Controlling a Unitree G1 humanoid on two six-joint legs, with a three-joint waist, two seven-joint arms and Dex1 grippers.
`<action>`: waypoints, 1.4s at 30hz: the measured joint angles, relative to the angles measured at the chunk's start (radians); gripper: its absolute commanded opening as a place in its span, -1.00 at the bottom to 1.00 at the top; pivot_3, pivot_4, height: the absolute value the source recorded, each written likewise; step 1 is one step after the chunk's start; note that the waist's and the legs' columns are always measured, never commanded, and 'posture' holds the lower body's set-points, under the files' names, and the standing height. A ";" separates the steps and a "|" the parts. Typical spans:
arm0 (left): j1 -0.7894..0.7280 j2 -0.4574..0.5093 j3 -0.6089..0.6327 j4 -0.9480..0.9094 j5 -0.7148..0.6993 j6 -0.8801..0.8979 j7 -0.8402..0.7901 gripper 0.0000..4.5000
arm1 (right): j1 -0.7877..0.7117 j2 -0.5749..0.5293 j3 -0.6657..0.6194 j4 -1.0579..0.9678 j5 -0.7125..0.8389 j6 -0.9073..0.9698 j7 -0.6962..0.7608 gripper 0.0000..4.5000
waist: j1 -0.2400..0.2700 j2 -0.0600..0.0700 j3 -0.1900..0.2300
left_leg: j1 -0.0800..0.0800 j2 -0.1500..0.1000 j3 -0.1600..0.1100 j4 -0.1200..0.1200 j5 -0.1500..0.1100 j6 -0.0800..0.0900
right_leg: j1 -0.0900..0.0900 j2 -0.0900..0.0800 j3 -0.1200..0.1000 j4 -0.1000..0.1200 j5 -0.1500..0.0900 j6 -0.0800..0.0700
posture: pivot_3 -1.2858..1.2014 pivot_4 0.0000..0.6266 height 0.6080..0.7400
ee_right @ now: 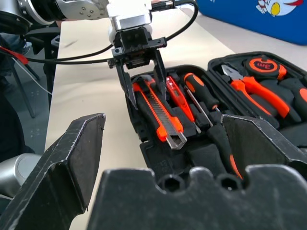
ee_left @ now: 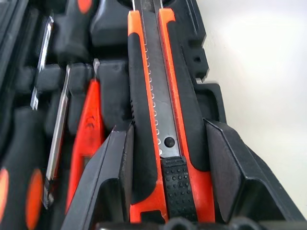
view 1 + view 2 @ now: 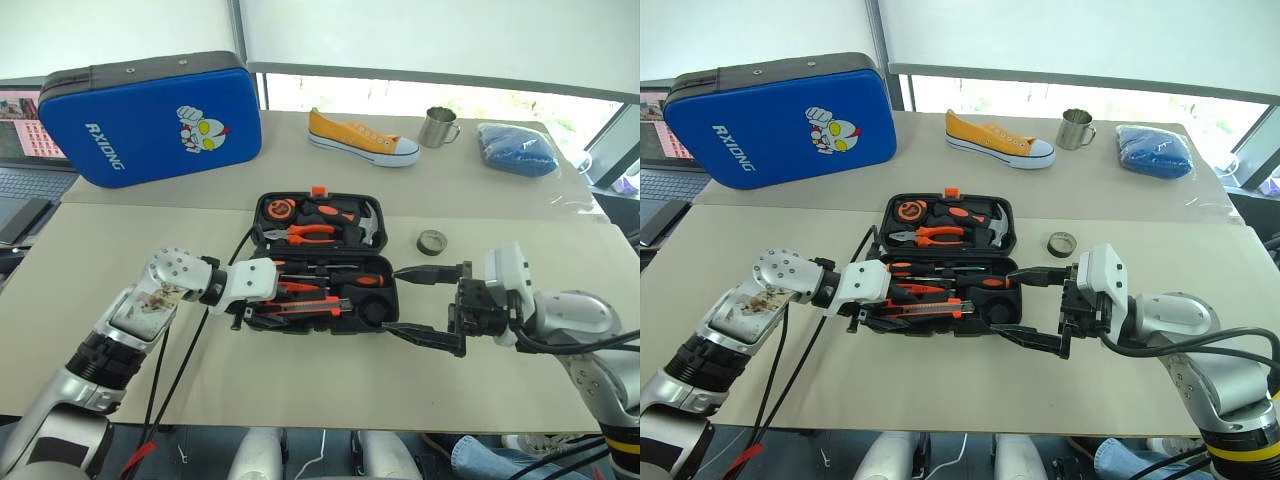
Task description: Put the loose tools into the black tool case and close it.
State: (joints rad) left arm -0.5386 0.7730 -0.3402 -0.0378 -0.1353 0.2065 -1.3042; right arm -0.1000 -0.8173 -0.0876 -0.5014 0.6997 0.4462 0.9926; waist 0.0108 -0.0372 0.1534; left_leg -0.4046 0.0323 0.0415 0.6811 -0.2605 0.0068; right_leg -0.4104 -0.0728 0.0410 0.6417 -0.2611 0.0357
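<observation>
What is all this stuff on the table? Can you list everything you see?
Tool case: one, black, open, middle of the table.
Utility knife: one, orange and black, in the case's near half, between the left gripper's fingers.
Screwdrivers: two, orange and black, in the case beside the knife.
Pliers: one, orange-handled, far half of the case.
Tape roll: one, dark, on the table right of the case.
Blue case: one, far left.
Shoe: one, yellow, far side.
Mug: one, metal, beside the shoe.
Blue cloth: one, far right.
Left gripper: around the knife.
Right gripper: open, right of the case.
</observation>
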 measured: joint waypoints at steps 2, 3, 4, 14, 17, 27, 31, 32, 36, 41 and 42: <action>-0.020 0.001 -0.016 0.008 0.025 0.011 -0.007 -0.24 | 0.013 -0.001 -0.004 -0.001 -0.001 0.008 -0.001 1.00 | 0.000 0.000 0.000 | 0.000 0.000 -0.001 0.000 0.000 0.000 | 0.000 0.000 0.000 0.000 0.000 0.000 | 0.03 -0.52 1.00; -0.028 0.002 -0.022 0.010 0.033 0.011 -0.013 -0.24 | 0.019 -0.002 -0.005 -0.001 -0.001 0.009 -0.001 1.00 | -0.001 0.000 0.000 | 0.000 0.000 -0.001 0.000 0.000 0.000 | 0.000 0.000 0.000 0.000 0.000 0.000 | 0.03 -0.52 1.00; -0.039 0.003 -0.030 0.010 0.043 0.014 -0.020 -0.24 | 0.027 -0.005 -0.006 -0.001 -0.005 0.010 -0.001 1.00 | -0.001 0.000 0.000 | 0.000 0.000 -0.001 0.000 0.000 0.000 | 0.000 0.000 0.000 0.000 0.000 0.000 | 0.03 -0.52 1.00; -0.118 -0.066 -0.077 0.088 0.099 0.020 -0.081 -0.24 | 0.064 -0.007 -0.015 0.002 -0.042 0.006 0.001 1.00 | 0.005 0.001 -0.001 | 0.004 -0.002 -0.001 0.002 0.000 0.000 | 0.006 0.000 0.000 0.000 -0.001 0.001 | 0.03 -0.52 1.00; -0.117 -0.074 -0.076 0.101 0.099 0.022 -0.084 -0.24 | 0.065 0.001 -0.015 0.003 -0.050 0.002 0.003 1.00 | 0.005 0.001 -0.001 | 0.005 -0.002 -0.002 0.002 0.000 0.000 | 0.007 0.000 0.000 0.001 -0.001 0.001 | 0.03 -0.52 1.00; -0.133 -0.139 -0.016 0.199 0.082 0.003 -0.065 0.93 | 0.055 0.014 -0.015 0.039 -0.071 -0.025 0.012 1.00 | 0.001 0.002 -0.002 | 0.004 -0.002 -0.006 0.003 0.000 0.001 | 0.006 0.000 0.000 0.002 -0.001 0.002 | 0.03 -0.52 1.00; -0.132 -0.155 0.017 0.205 -0.007 0.018 -0.113 0.93 | 0.047 0.023 -0.016 0.047 -0.070 -0.040 0.030 1.00 | -0.002 0.002 -0.001 | 0.002 -0.002 -0.008 0.003 0.000 0.001 | 0.005 0.000 0.000 0.003 -0.001 0.001 | 0.03 -0.52 1.00; -0.132 -0.160 0.038 0.202 -0.038 0.025 -0.123 0.93 | 0.044 0.031 -0.016 0.051 -0.068 -0.044 0.033 1.00 | -0.002 0.002 -0.001 | 0.002 -0.002 -0.009 0.004 0.000 0.001 | 0.005 0.000 0.000 0.003 -0.001 0.001 | 0.03 -0.52 1.00; -0.131 -0.168 0.117 0.200 -0.107 0.021 -0.124 0.47 | 0.039 0.058 -0.017 0.060 -0.063 -0.054 0.040 1.00 | -0.002 0.002 -0.001 | 0.002 -0.002 -0.009 0.004 0.000 0.001 | 0.005 0.000 0.000 0.004 -0.001 0.001 | 0.03 -0.52 1.00; -0.063 -0.187 0.157 0.224 -0.118 -0.110 -0.118 -0.40 | 0.022 0.072 0.015 0.076 -0.114 -0.089 0.045 1.00 | -0.002 0.002 -0.001 | 0.003 -0.002 -0.009 0.005 0.000 0.001 | 0.005 0.000 0.000 0.004 -0.001 0.001 | 0.03 -0.52 1.00; -0.049 -0.195 0.160 0.236 -0.118 -0.140 -0.118 -0.53 | 0.010 0.070 0.033 0.078 -0.125 -0.087 0.044 1.00 | -0.002 0.002 -0.001 | 0.003 -0.002 -0.009 0.005 0.000 0.000 | 0.005 0.000 0.000 0.005 -0.001 0.001 | 0.03 -0.52 1.00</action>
State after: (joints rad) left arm -0.5873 0.5784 -0.1802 0.1981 -0.2538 0.0669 -1.4220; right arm -0.0901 -0.7476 -0.0546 -0.4237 0.5745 0.3588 1.0363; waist 0.0090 -0.0352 0.1519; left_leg -0.4015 0.0306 0.0327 0.6859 -0.2605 0.0073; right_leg -0.4055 -0.0727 0.0412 0.6462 -0.2618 0.0370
